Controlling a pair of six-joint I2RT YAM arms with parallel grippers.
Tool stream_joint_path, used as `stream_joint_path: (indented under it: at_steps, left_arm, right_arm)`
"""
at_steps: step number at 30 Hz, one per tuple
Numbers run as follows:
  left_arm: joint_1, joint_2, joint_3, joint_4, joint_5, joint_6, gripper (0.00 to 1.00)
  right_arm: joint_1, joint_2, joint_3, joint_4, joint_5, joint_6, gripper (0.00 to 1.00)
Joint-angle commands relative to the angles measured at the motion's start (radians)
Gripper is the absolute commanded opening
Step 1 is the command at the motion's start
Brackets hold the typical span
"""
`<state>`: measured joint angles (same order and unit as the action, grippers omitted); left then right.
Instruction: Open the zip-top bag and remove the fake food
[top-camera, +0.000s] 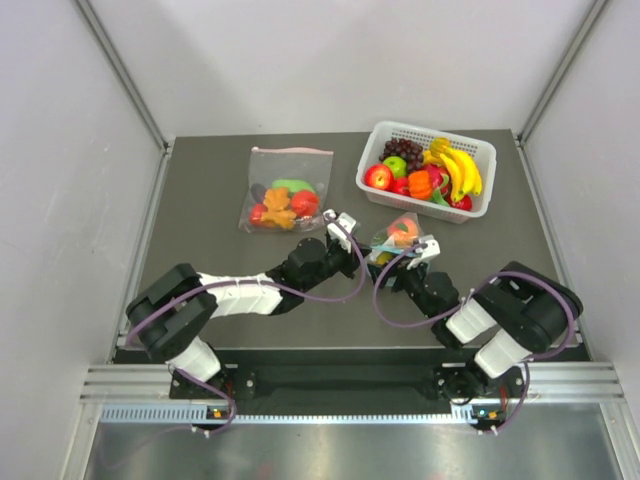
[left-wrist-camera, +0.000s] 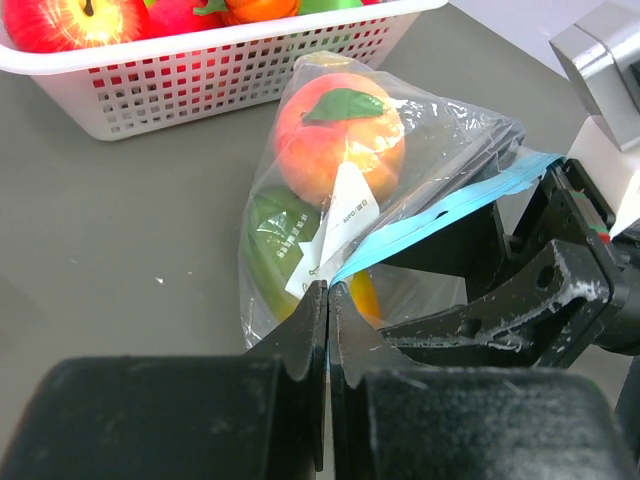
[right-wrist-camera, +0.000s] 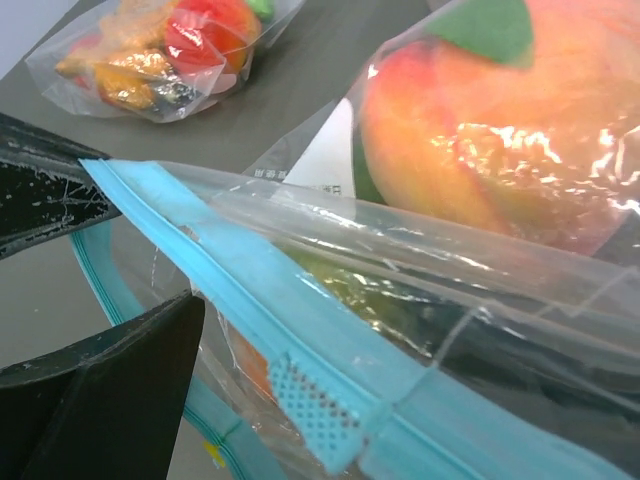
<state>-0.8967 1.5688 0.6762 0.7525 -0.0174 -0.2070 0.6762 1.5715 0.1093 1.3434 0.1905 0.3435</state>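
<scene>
Zip-top bag (top-camera: 398, 238) is being shown in the top view at mid-table, in front of the white basket (top-camera: 478, 200). It is being flanked by the left gripper (top-camera: 345, 228) on its left end and the right gripper (top-camera: 422, 250) on its right, both right against it. The larger bag (top-camera: 285, 190) is being seen well apart, behind the left arm.

Over to the left wrist view: the teal strip (left-wrist-camera: 440, 215) is being pinched at its near corner by the left jaws, which are pressed flat together on it. From that pinch the strip is being drawn up and to the right, straight into the right gripper. The fake food (left-wrist-camera: 340, 135) is being carried inside, the peach piece above a green one.

In the right wrist view, the strip is being seen running from far left to near right, passing between the right jaws. Those jaws are standing wide, and nothing is being clamped as far as can be made out. A second teal lip is being seen curling below, so the mouth is judged partly parted.

So the strip's long axis is being laid along the line between the grippers, with its free end nearest the right arm.
</scene>
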Motion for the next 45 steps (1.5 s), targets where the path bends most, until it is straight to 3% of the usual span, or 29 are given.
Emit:
stream_joint_path:
  at_steps: [1,9,12,19,22,23,27,30,33,37,45]
  left_arm:
    - [0.051,0.014,-0.024,0.036,-0.23,0.052,0.0]
    - [0.062,0.007,-0.049,0.057,-0.243,0.047,0.0]
    - [0.062,-0.001,-0.053,0.056,-0.222,0.043,0.0]
    - [0.062,-0.003,-0.049,0.048,-0.19,0.04,0.0]
    - [0.062,0.025,-0.02,0.028,-0.194,0.044,0.0]
    - [0.062,0.048,-0.011,0.027,-0.196,0.047,0.0]
    - [0.064,0.083,0.023,0.019,-0.194,0.05,0.0]
    - [0.064,0.08,0.019,0.027,-0.193,0.046,0.0]
    - [0.065,0.077,0.02,0.018,-0.205,0.049,0.0]
    - [0.076,0.079,0.029,0.005,-0.21,0.052,0.0]
    - [0.127,0.091,0.023,0.01,-0.217,0.038,0.0]
  right_arm:
    - [-0.076,0.015,-0.04,0.26,0.191,0.064,0.88]
    - [-0.147,0.051,-0.046,0.258,0.19,0.08,0.86]
    - [-0.152,0.09,-0.028,0.258,0.187,0.071,0.78]
    - [-0.162,0.125,0.006,0.264,0.142,0.061,0.39]
    - [-0.162,0.102,-0.02,0.316,0.116,0.051,0.25]
    - [-0.162,0.082,-0.023,0.315,0.11,0.049,0.24]
    - [-0.162,0.038,-0.04,0.307,0.102,0.035,0.33]
    - [-0.162,0.024,-0.048,0.303,0.122,0.029,0.62]
    - [-0.161,0.012,-0.053,0.304,0.084,0.017,0.74]
    - [-0.162,-0.007,-0.068,0.313,0.081,0.026,0.79]
    - [-0.162,-0.093,-0.1,0.312,0.122,0.022,0.79]
